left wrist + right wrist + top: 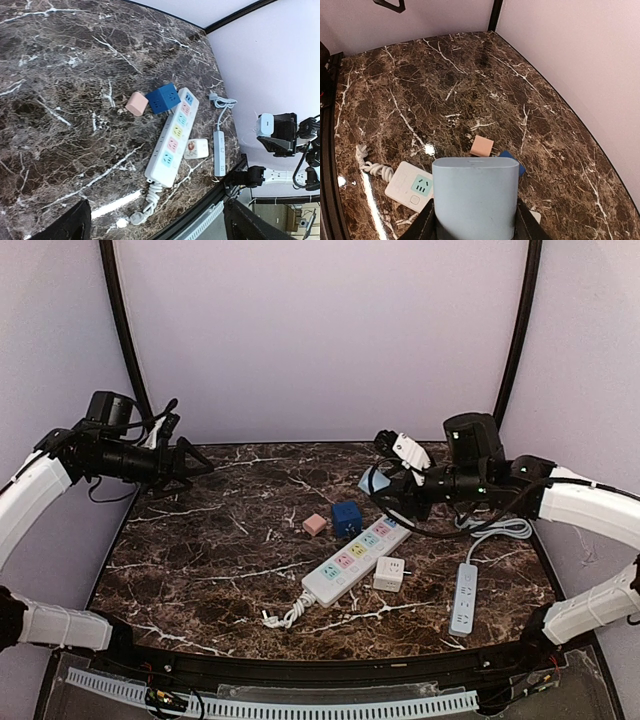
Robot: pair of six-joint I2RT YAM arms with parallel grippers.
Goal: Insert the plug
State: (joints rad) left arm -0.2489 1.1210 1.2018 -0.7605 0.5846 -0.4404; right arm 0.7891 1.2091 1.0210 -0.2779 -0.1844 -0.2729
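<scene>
Right gripper (476, 231): closed around a pale blue plug (474, 192), holding it in the air over the tabletop (200, 570).
Left gripper (185, 464): fingers spread wide, holding nothing, hovering over the far-left corner.
Plug to target: the power strip (352, 562) with coloured sockets lies below the plug and slightly toward the near-left; its far end sits almost under the gripper.
Strip axis: diagonal, from the coiled cord end at near-left to the far-right end.
Nearer arm: right, by a long way; the left arm is well apart.
Likely move: hand the plug over to the left gripper.
Count: two power strips, counting the slim white strip (465, 597); three loose blocks, namely a blue cube (347, 517), a pink block (315, 525) and a white block (389, 573).
</scene>
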